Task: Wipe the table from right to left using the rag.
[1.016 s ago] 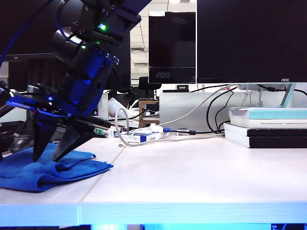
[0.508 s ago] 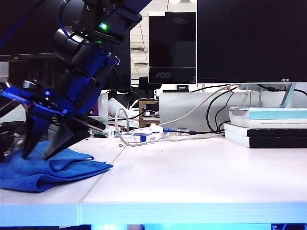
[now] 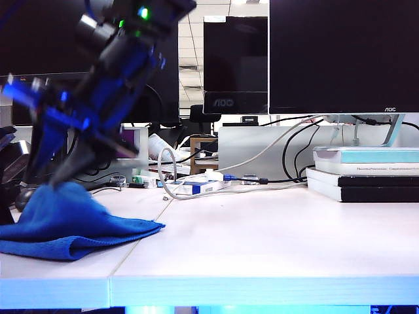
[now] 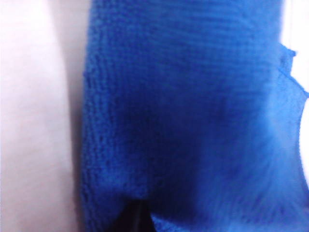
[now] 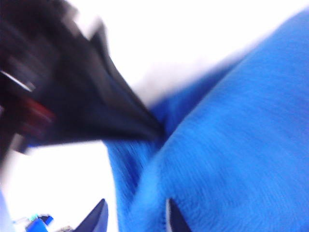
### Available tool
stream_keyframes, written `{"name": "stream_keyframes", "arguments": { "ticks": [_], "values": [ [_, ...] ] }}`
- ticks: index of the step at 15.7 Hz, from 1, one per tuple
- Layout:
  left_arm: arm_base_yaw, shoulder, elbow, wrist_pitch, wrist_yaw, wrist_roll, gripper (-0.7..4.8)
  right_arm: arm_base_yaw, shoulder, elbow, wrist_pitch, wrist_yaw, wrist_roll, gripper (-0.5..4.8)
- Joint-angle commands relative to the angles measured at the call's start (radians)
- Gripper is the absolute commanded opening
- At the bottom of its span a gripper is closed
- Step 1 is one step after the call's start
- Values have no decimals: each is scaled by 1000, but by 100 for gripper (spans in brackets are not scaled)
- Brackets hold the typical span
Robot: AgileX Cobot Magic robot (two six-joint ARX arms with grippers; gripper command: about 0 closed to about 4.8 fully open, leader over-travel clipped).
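Rag (image 3: 65,222) bunching up at table's (image 3: 262,229) left end. Right gripper (image 5: 135,217) hanging open over it; left gripper (image 3: 49,180) closed low beside the rag.

Right arm (image 3: 121,59): glossy black casing, rounded joint housings, blue sheen across surfaces, motion-blurred. Small green light (image 3: 143,12) glowing near upper joint. Right gripper (image 3: 51,180): two long black tapered fingers, wedge-shaped, narrowing to points. Left gripper (image 5: 154,130): blurred black tapered finger (image 5: 120,116) in right wrist view, red mark on body behind.
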Motion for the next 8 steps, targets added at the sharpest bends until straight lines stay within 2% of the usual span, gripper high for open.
{"name": "stream_keyframes", "arguments": {
  "ticks": [1, 5, 8],
  "values": [
    [-5, 23, -19, -14, -161, 3, -6, -12, -9, 90, -40, -15, 0, 158],
    [-6, 23, -19, -14, -194, 4, -6, -42, -9, 282, -149, -8, 0, 155],
    [-6, -1, -18, -22, -194, 4, -6, -64, -10, 443, -263, 124, -8, -8]
  ]
}}
